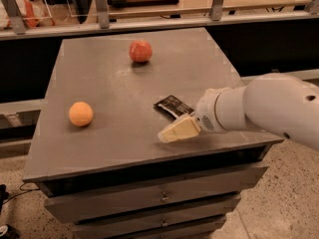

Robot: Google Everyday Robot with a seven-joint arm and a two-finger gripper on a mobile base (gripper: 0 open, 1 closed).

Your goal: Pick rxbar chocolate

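Note:
The rxbar chocolate point(172, 105) is a thin black bar lying flat on the grey tabletop point(119, 83), right of centre. Its right end is hidden behind my arm. My gripper point(175, 131) comes in from the right on a thick white arm. Its cream-coloured tip sits just in front of the bar, low over the table, close to the bar's near edge.
A red apple point(140, 51) sits at the back of the table. An orange point(80, 113) sits at the left. The table is a cabinet with drawers point(159, 195) below its front edge. A shelf rail point(149, 21) runs behind.

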